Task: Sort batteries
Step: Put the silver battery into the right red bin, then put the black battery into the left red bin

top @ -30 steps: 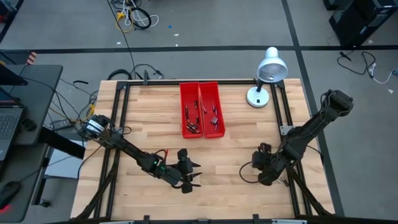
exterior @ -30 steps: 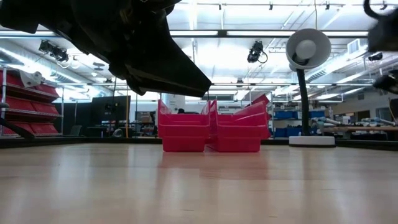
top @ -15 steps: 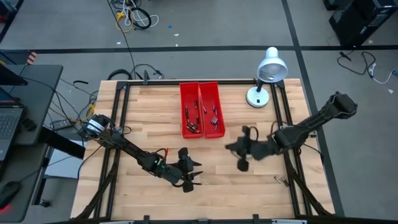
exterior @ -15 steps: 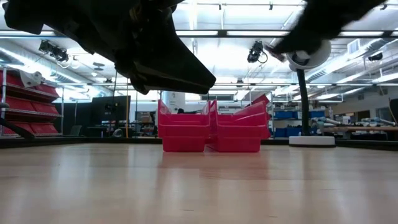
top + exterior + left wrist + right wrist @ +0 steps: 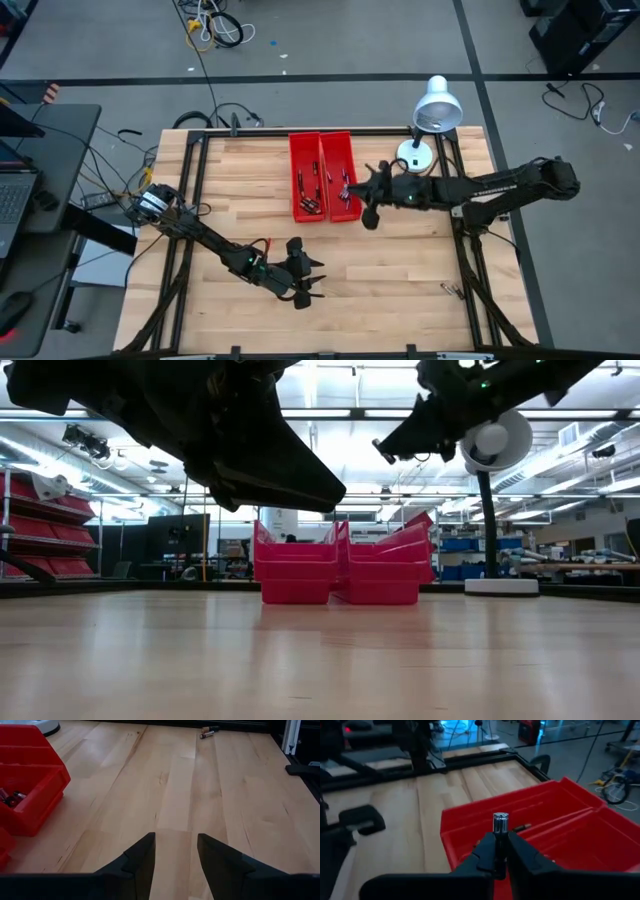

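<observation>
Right gripper (image 5: 500, 851) hangs well above the right side of the right-hand red plastic bin (image 5: 346, 178), fingers pinched tight on a small silvery cylindrical battery (image 5: 500, 822) that sticks up from between the tips. From overhead, the right gripper (image 5: 368, 190) sits at the bin's right wall, the dark arm stretched out across the pale wooden plank surface (image 5: 400, 270) from the right side. Beside that bin, touching it, stands the left-hand red plastic bin (image 5: 306, 180); both hold a scatter of more small batteries (image 5: 309, 205), lying loose on the bin floors.

Over on the left, the left gripper (image 5: 308, 284) hovers low over the near part of the surface, well apart from the bins, its two dark fingers (image 5: 142, 857) parted about halfway with nothing between them. Far off near the surface's right edge lie two stray batteries (image 5: 207, 732), side by side on the wood.

A white dome desk lamp (image 5: 430, 115) stands at the far right corner, just beyond the right arm.
</observation>
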Tool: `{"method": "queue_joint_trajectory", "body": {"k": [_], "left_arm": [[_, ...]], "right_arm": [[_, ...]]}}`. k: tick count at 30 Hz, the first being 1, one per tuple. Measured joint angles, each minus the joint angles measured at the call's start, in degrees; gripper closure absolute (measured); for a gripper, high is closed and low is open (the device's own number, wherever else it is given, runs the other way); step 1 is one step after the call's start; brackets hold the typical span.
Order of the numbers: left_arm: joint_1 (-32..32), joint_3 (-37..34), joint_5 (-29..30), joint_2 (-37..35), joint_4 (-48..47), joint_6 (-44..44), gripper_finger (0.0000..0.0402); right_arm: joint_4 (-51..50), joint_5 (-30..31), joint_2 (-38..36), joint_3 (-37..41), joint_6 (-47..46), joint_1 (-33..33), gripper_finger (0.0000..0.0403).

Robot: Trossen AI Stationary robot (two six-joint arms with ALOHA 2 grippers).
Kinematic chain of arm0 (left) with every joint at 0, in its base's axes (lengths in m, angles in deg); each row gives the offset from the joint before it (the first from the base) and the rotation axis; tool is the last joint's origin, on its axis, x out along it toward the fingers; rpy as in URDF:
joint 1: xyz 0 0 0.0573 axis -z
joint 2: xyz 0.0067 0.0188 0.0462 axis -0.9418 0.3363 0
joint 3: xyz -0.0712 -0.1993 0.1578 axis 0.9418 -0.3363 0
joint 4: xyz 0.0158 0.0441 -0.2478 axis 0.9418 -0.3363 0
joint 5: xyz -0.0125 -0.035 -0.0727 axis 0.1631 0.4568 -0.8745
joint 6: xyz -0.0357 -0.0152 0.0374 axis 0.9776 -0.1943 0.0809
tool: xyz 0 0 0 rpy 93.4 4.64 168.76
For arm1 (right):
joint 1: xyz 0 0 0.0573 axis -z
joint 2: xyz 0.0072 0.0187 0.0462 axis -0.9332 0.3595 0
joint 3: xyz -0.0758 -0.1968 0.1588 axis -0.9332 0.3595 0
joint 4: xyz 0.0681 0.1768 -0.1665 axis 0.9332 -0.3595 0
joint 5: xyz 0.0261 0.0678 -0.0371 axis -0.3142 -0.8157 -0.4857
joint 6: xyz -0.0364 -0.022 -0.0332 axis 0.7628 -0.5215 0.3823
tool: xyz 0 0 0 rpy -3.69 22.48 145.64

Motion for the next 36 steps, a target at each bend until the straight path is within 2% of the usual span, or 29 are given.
{"method": "queue_joint_trajectory", "body": {"k": [2,9,16,22,26,30,36], "left_arm": [[0.0,0.0,0.0,0.0,0.0,0.0,0.0239],[0.0,0.0,0.01,0.0,0.0,-0.05,0.0239],[0.0,0.0,0.0,0.0,-0.52,-0.14,0.0239],[0.07,0.02,0.0,0.0,-2.48,0.74,0.0239],[0.17,0.02,-0.04,0.0,-4.49,2.06,0.0239],[0.17,0.02,-0.04,0.0,-5.13,2.18,0.0239],[0.17,0.02,-0.04,0.0,-4.68,2.12,0.0239]], "right_arm": [[1.57,-1.85,0.45,0.0,-0.02,1.51,0.0371],[3.93,-2.11,3.98,0.0,-0.56,4.46,0.0356],[4.41,-2.31,6.62,-0.02,-0.37,6.48,0.0303],[2.31,-2.31,4.11,-0.02,-0.31,6.43,0.0261],[-3.57,-2.31,-0.38,-0.02,-0.92,4.18,0.0259],[-13.43,-2.57,-5.45,-0.02,-5.29,1.39,0.0266],[-27.88,-6.4,-9.44,-0.02,-12.49,-5.25,0.0276]]}}
